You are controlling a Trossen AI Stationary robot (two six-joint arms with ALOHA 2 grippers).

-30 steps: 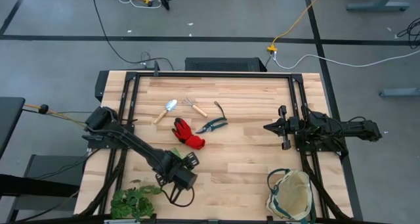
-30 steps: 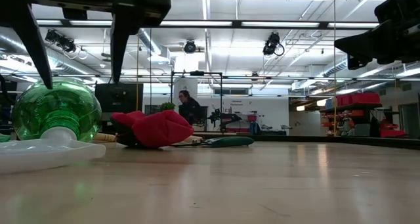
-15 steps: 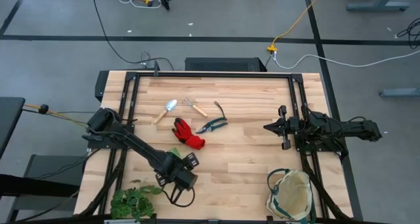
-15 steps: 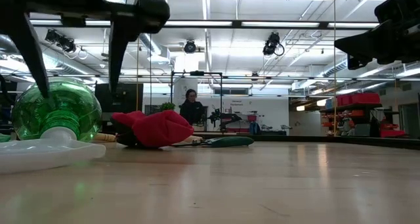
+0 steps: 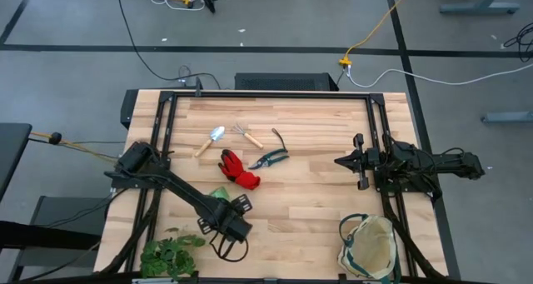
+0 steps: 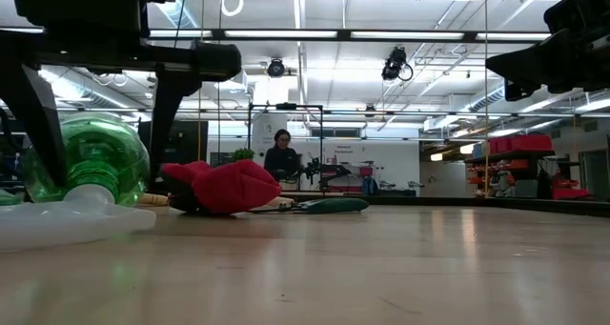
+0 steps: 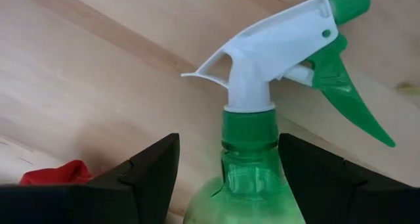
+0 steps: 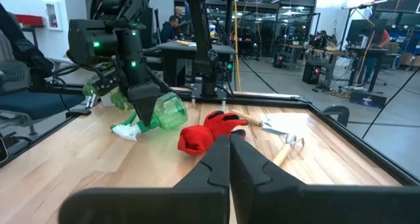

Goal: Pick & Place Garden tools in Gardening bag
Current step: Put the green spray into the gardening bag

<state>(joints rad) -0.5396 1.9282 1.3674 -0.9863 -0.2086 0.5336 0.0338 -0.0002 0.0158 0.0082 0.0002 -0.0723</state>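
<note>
Spray bottle [image 7: 262, 145] lying near table's front edge, between spread fingers of left hand [image 7: 226, 178], ungripped.

left claw [image 7: 226, 178] astride spray bottle [image 7: 262, 152], glove [image 5: 240, 171] behind

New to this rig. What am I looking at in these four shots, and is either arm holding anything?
Two dark robot arms work at a wooden table. One camera looks straight down, one sits at table height, and one rides on each wrist.

The left gripper is open, its fingers on either side of a green spray bottle lying on its side; no grip yet. The right gripper is shut, empty, waiting at the table's right edge.

On the table: a red glove, trowel, hand rake, pruning shears, a leafy plant bunch and a cream canvas bag for the tools.
</note>
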